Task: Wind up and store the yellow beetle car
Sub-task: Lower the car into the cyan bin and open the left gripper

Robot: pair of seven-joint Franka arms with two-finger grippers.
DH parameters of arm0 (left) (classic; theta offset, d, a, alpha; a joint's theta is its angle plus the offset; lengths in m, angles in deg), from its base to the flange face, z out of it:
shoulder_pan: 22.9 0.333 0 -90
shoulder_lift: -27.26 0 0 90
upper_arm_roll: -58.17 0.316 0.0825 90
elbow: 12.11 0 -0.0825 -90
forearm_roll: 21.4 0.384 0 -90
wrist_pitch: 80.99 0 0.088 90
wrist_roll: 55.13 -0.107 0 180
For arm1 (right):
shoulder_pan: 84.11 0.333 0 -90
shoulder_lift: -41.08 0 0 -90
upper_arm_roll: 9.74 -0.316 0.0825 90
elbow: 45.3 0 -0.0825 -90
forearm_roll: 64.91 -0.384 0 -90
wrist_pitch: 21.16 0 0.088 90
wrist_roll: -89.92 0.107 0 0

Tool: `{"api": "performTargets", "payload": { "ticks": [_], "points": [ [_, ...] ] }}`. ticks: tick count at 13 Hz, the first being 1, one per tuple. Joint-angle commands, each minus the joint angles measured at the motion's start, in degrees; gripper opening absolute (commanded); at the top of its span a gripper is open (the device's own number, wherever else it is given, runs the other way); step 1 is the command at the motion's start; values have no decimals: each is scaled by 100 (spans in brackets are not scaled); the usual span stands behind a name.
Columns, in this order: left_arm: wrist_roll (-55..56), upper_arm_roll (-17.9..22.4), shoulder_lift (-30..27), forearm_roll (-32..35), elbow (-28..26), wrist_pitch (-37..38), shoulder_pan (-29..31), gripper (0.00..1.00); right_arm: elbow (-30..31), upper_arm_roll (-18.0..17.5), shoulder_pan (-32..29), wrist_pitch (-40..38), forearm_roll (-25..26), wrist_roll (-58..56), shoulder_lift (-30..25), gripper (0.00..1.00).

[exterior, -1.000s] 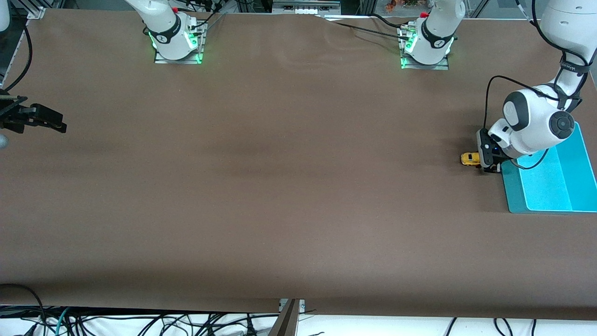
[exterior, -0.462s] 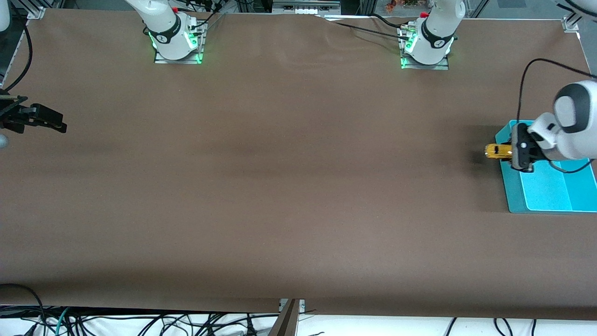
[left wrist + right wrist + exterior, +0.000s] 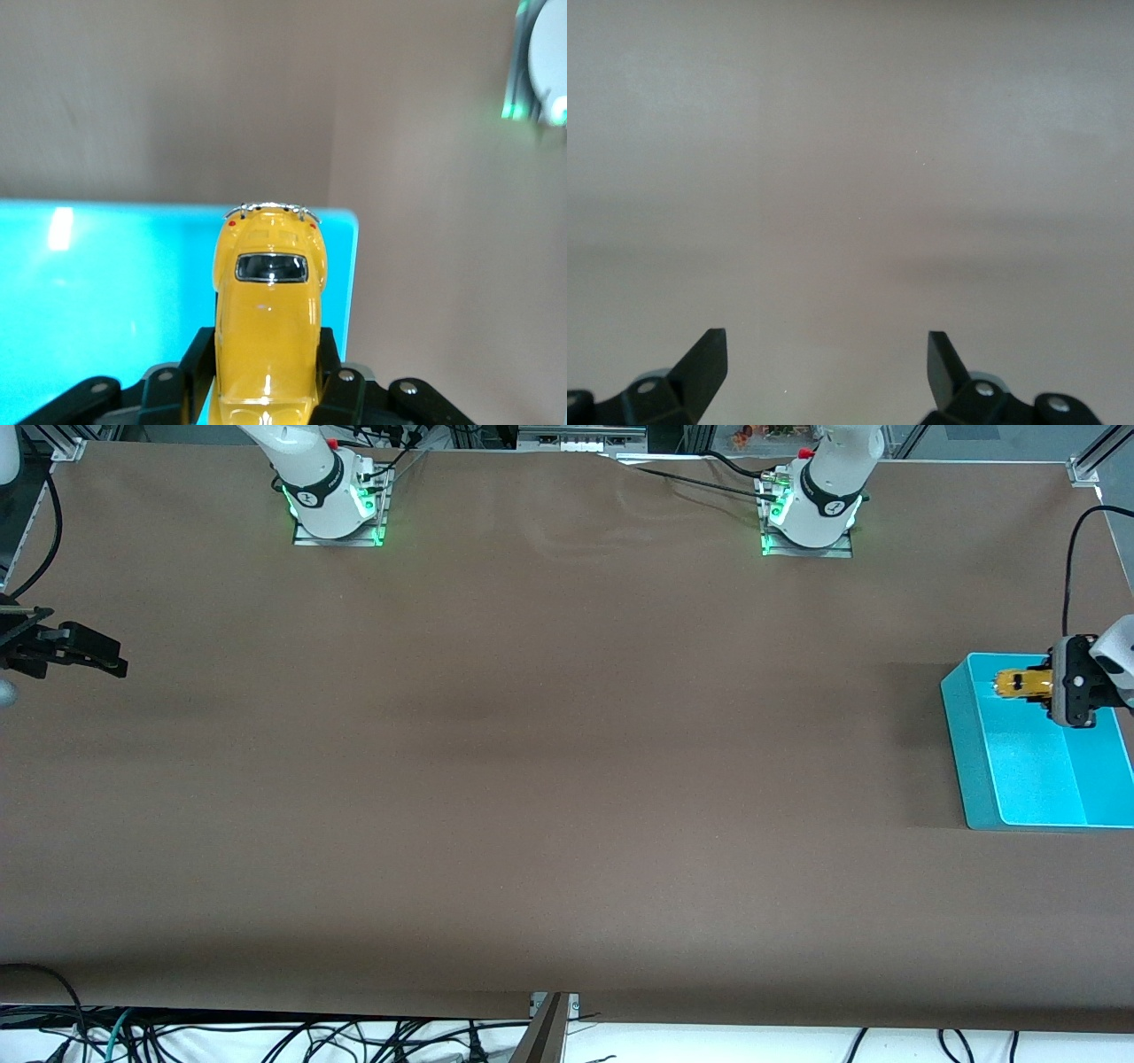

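White arms (image 3: pixel 310 469) with black jaws, green-lit bases (image 3: pixel 337 531).

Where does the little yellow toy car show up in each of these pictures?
Front view: the yellow beetle car is held in the left gripper over the turquoise bin.
Left wrist view: the car sits between the fingers.
Right wrist view: not in it.
Shared landmark: the bin.

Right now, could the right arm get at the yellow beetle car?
Probably not. The yellow beetle car is clamped in the left gripper over the teal bin, while the right gripper waits open at the table's right-arm end.
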Motion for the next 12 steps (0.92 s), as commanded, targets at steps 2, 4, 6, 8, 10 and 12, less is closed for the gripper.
{"api": "performTargets", "payload": {
  "ticks": [2, 4, 6, 8, 10, 12],
  "points": [
    [-456, -55, 853, 283, 75, -1169, 523, 5, 19, -8, 10, 4, -12, 52, -38, 100],
    [-755, -55, 1275, 283, 57, -1951, 664, 9, 10, -8, 10, 4, -12, 52, -38, 100],
    [-818, -64, 1531, 222, -4, -2410, 761, 17, 10, -8, 10, 4, -11, 52, -38, 100],
    [-835, -90, 1498, 195, -13, -2412, 779, 99, 10, -8, 10, 4, -11, 52, -38, 100],
    [-853, -125, 1252, 169, 65, -2098, 744, 100, 10, -8, 10, 4, -11, 52, -29, 100],
    [-748, -256, 657, -128, 162, -1231, 691, 100, 1, -8, 10, 13, -11, 52, -29, 100]
  ]
}}
